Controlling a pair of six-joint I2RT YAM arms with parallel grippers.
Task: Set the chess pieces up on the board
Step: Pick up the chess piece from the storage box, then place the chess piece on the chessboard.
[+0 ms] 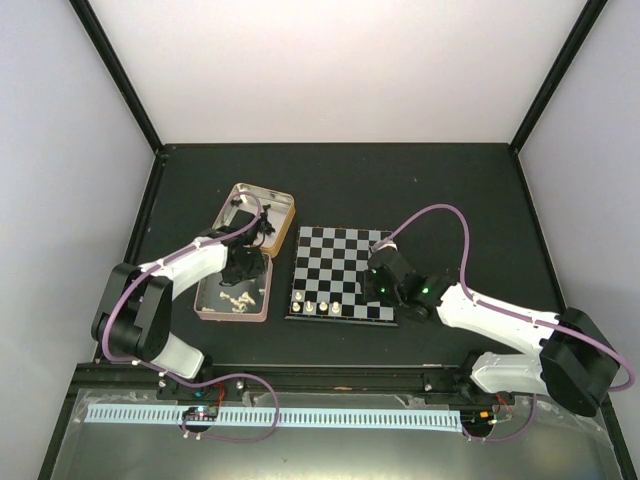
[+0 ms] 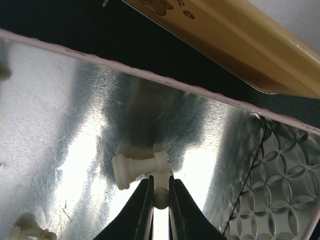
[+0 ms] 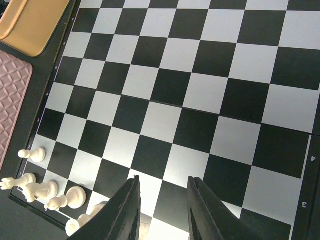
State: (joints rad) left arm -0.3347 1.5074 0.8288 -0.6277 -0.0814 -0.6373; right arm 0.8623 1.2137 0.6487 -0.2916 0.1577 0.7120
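Observation:
My left gripper (image 2: 160, 179) reaches into the pink-rimmed tin (image 2: 150, 76) and is shut on a cream-white chess piece (image 2: 161, 192). A second white piece (image 2: 134, 168) lies on its side just beyond the fingertips, touching the held one. From above, the left gripper (image 1: 243, 268) sits over that tin (image 1: 230, 316), left of the board (image 1: 345, 262). My right gripper (image 3: 162, 182) hangs open over the board's (image 3: 165, 95) near squares with nothing between its fingers. Several white pieces (image 3: 40, 189) stand in the board's near-left corner (image 1: 315, 304).
More white pieces (image 1: 238, 298) lie loose in the pink tin. A gold tin (image 1: 262, 191) with black pieces (image 1: 262, 232) lies just behind it. The gold tin's wall (image 2: 240, 35) passes close above my left gripper. The right arm (image 1: 500, 320) stretches from the near right.

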